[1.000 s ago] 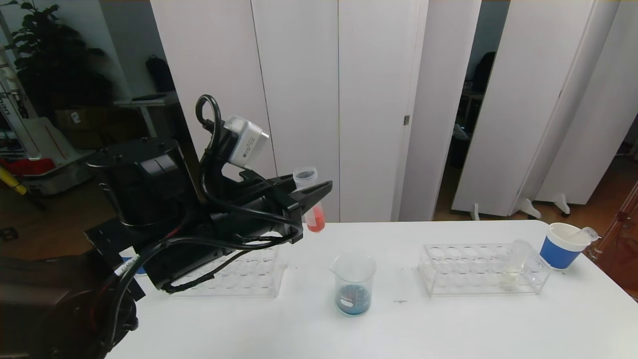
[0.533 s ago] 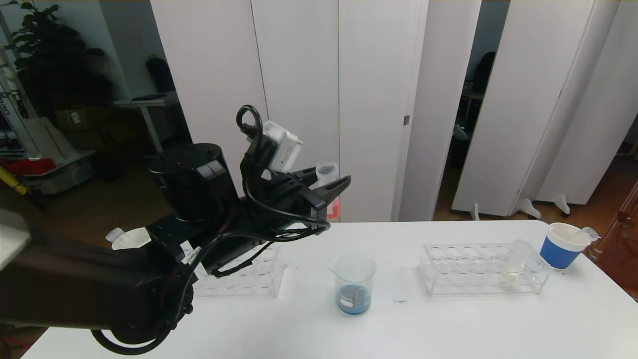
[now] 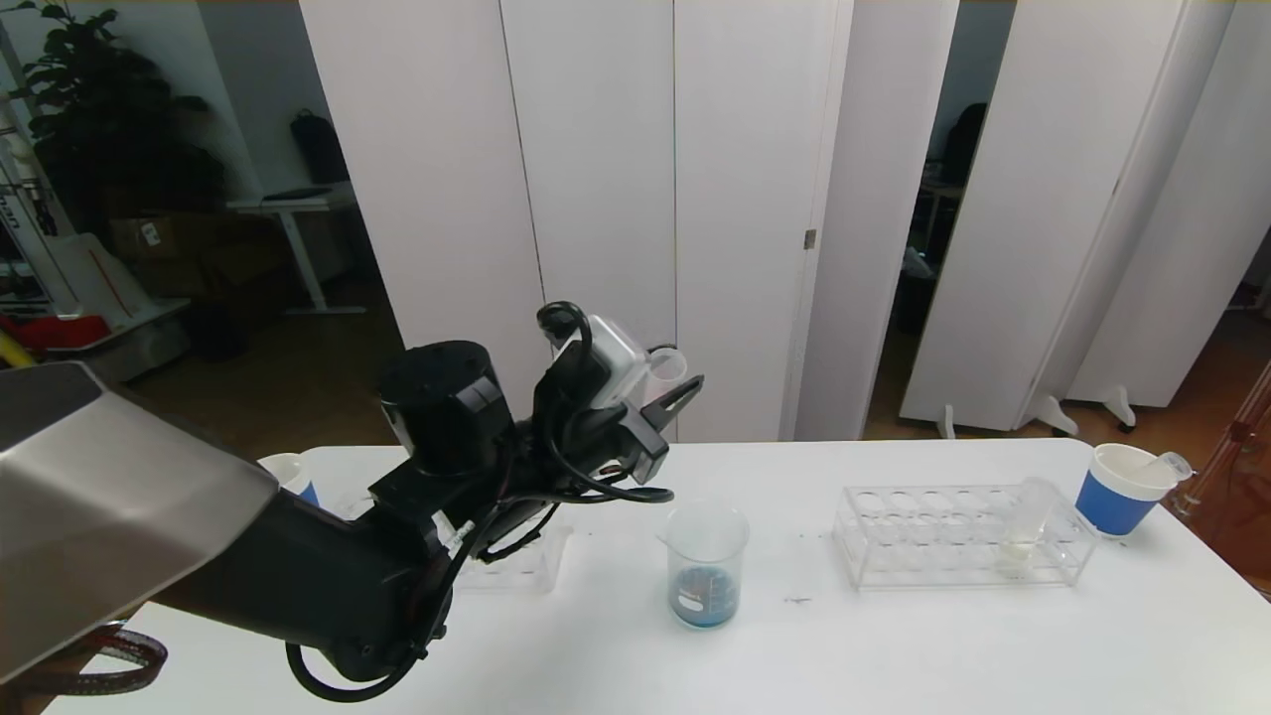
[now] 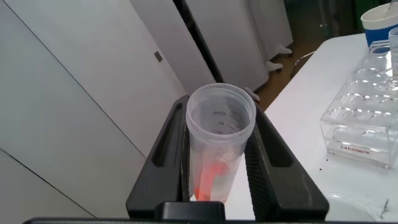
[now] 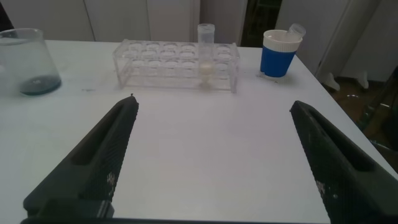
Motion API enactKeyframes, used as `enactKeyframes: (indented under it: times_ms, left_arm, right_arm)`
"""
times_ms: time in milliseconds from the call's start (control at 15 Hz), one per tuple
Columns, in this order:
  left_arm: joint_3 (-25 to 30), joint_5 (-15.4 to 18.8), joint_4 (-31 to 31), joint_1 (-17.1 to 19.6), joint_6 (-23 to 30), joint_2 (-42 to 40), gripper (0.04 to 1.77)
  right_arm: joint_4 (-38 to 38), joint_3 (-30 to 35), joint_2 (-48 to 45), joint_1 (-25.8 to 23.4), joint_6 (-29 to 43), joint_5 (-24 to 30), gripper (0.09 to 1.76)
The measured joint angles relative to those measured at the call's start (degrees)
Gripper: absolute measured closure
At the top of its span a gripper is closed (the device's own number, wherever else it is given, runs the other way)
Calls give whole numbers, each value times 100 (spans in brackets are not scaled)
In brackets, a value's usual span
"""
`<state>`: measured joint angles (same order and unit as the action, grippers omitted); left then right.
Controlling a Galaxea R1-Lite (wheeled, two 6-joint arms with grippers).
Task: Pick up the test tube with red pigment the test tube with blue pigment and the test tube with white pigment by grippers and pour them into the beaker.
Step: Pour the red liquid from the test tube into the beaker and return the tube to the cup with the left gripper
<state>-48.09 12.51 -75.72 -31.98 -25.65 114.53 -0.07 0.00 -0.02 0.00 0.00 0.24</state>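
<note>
On the white desk [image 3: 894, 645], nearest the robot, the small clear glass beaker [image 3: 705, 566] with white printed marks stands upright, a shallow layer of blue liquid in its bottom. Beside it on the robot's left, a clear plastic tube rack [image 3: 511, 556] lies partly behind the black left arm. On the robot's right, set apart from the beaker, a second clear plastic rack [image 3: 953, 536] holds the slim clear test tube with pale cream-white liquid [image 3: 1025, 526], standing in a hole near the rack's right end; the right wrist view shows it upright there [image 5: 206, 56]. Just past that end of the rack stands a white paper cup with a blue sleeve [image 3: 1122, 489], an empty clear tube leaning out over its rim. Another such cup [image 3: 288, 474] peeks out at the desk's far left behind the arm.

The left end effector [image 3: 667, 397] hangs above the desk, behind and above the beaker, its two black fingers pinching a clear test tube with orange-red liquid [image 4: 217, 143]. The left wrist view looks down its open mouth, the red pooled low inside.

The right end effector [image 5: 214, 162] is low over the bare desk nearer the robot, its fingers spread wide and gripping nothing.
</note>
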Motion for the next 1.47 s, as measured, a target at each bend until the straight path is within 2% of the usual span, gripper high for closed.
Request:
enactKeyframes:
  times_ms: [200,400,733,933,1067,1200,1467]
  left_arm:
    - [151,121,-540,102,-519,217,122]
    - [262,877,-1093,221,-657,422,122]
    - [204,1557,-1378,486,-1508,813,122]
    - [79,1621,-1375,566,-2225,1008,122]
    - [44,1685,-1375,580,-2467,1078,122]
    - [60,1969,-1373,623,-2611,1119,122]
    - [46,2015,-1375,675,-3389,1150,122]
  right_arm:
    - [0,0,0,0,0,0,10]
    - [0,0,0,0,2,-2,10]
    - [0,0,0,0,0,-2,10]
    - [0,0,0,0,0,-2,10]
    - [0,0,0,0,0,-2,10]
    - [0,0,0,0,0,0,10]
    - [0,0,0,0,0,0,10]
